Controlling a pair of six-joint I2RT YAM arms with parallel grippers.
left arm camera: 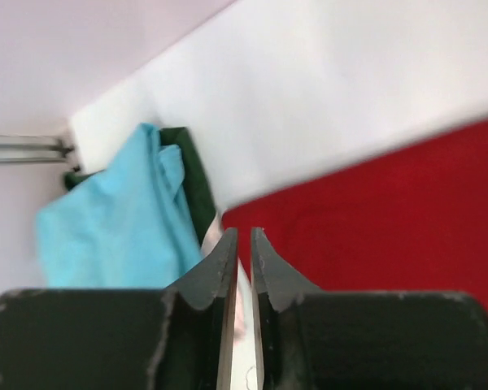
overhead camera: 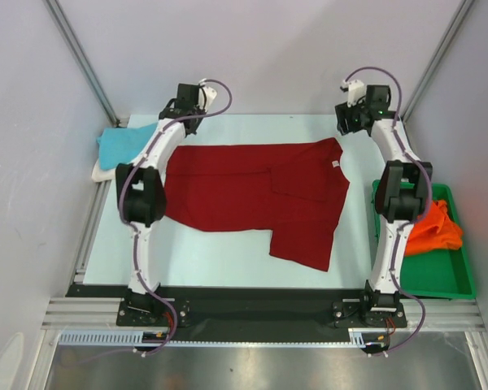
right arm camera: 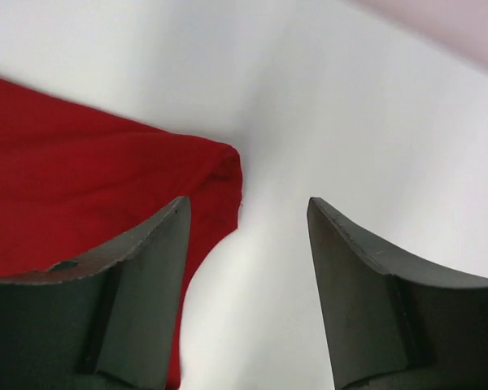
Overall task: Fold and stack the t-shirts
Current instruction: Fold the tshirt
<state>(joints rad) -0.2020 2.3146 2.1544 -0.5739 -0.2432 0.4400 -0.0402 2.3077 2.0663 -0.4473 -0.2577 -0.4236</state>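
- The red shirt (overhead camera: 256, 195) lies spread across the table (overhead camera: 228, 260), creased, with one flap jutting out at its near right.
- Left of it, a blue shirt (overhead camera: 126, 145) is folded on a stack. Right of it, an orange shirt (overhead camera: 433, 230) lies in a tray (overhead camera: 447, 280).
- The wrist views show the fingers: the left tool (left arm camera: 243, 237) is clenched and empty at the red shirt's far left edge, and the right tool (right arm camera: 248, 207) is released above its far right corner.

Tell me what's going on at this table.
Two robot arms are working on a t-shirt folding job. The dark red t-shirt lies spread across the table, and neither gripper holds it: the left gripper is shut near its far left edge, the right gripper open at its far right corner. The turquoise t-shirt sits at far left, the orange t-shirt in the green tray.
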